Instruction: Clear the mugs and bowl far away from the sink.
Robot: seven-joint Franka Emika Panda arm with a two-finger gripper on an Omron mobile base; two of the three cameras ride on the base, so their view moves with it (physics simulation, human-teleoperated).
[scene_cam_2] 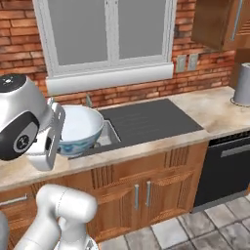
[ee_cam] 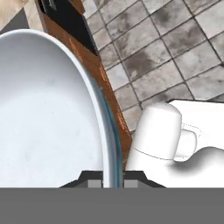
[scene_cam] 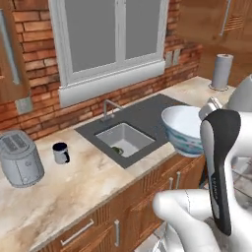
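While pinched at its thin rim, round glossy bowl [ee_cam: 48,113] tilts above ribbed sink [scene_cam: 147,115].

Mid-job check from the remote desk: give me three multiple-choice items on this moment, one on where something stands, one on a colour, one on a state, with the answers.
1. Where does the dark-rimmed mug stand?
A. in the sink basin
B. on the counter between the toaster and the sink
C. on the drainboard

2. What colour is the inside of the bowl?
A. white
B. red
C. black

3. What is the gripper doing?
A. hanging open over the counter
B. shut on the mug
C. shut on the bowl's rim

Answers: 1 B, the left base view shows it on the marble right of the toaster. 2 A, the hand view shows a plain white inside. 3 C, the fingertips sit either side of the rim in the hand view.
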